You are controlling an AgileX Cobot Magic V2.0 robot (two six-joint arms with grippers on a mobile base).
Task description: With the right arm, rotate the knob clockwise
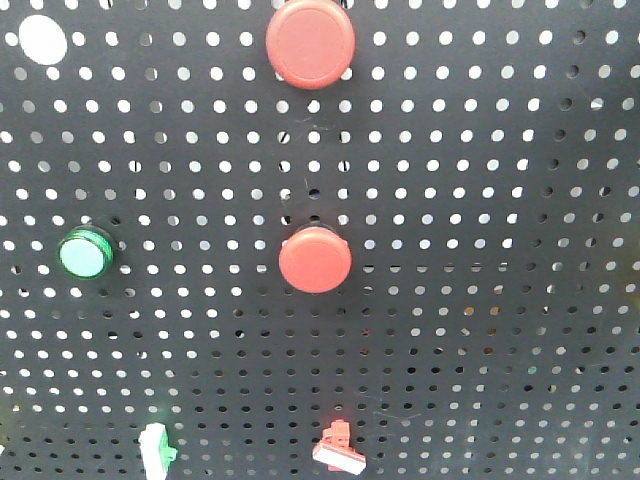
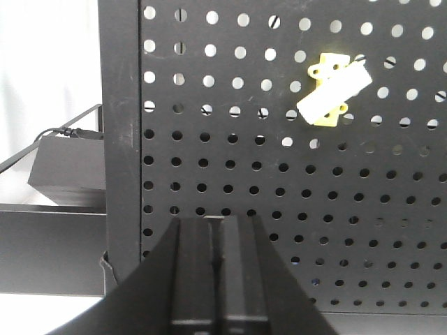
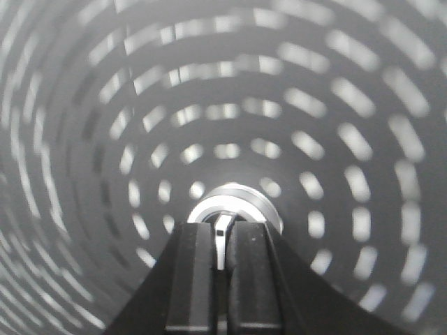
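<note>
Right gripper [image 3: 221, 236]: fingers narrow, clamped on the pale centre tab of the knob [image 3: 239, 198], a silver-ringed dial just beyond the fingertips, mounted on the pegboard [image 3: 84, 125], whose holes smear into arcs.
Left gripper [image 2: 222, 234]: fingers pressed together, holding nothing, near the board's lower edge.
Beyond it: yellow-and-white switch [image 2: 334, 89]; black box [image 2: 66, 171] at left.
Front view: two red push-buttons [image 1: 310, 42] [image 1: 315, 259]; green lamp [image 1: 84, 253].

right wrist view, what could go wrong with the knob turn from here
The right gripper pinches only the narrow tab of the knob, so it may slip off mid-turn. The pegboard is smeared in arcs, suggesting fast wrist spin; overturning past the knob's stop could strain it.
</note>
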